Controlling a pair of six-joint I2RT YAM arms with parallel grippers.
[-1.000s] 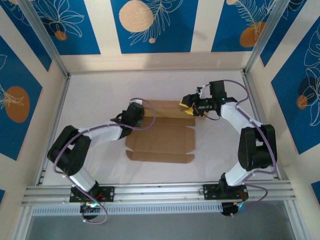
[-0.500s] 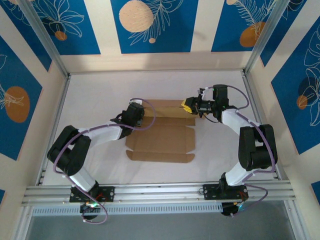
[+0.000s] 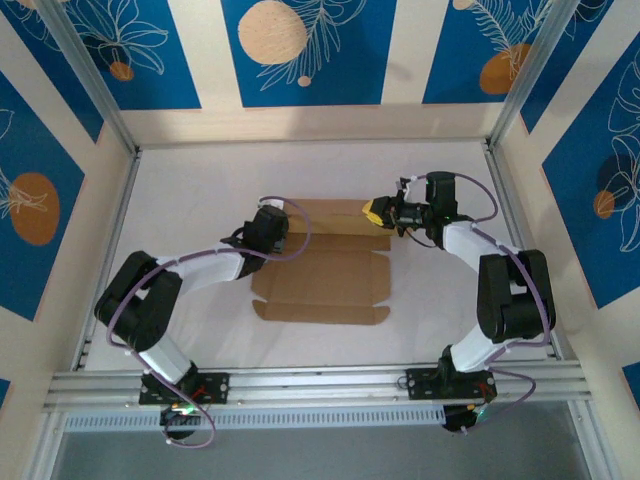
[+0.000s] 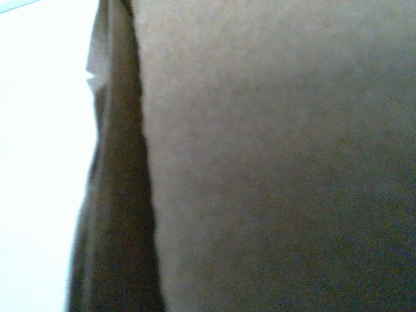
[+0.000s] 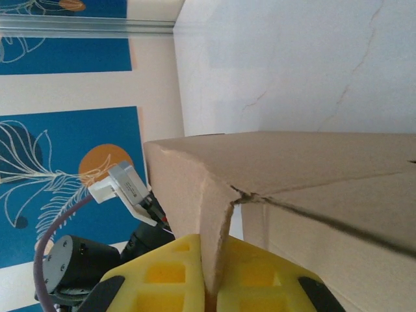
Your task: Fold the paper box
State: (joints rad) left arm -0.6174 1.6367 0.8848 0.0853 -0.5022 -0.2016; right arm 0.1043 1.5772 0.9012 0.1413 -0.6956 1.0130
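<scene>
- Paper box (image 3: 320,285) — centre of bench (image 3: 200,180), mostly flat, far panel raised between both arms.
- Right jaws pinching far-right flap edge between yellow pads (image 5: 172,273); left jaws pressed together at far-left corner — grip on card not discernible.
- Likely light, thin, bendy, easily creased; best taken at flap edges beside score lines.

2 arms elbows-out, wrists inward; right hand (image 3: 377,211) nearly closed, left hand (image 3: 272,230) apparently closed.

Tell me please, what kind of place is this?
Probably a robot test booth, not a home: a left arm and right arm bolted to a metal rail, a white table closed in by blue printed wall panels.
</scene>
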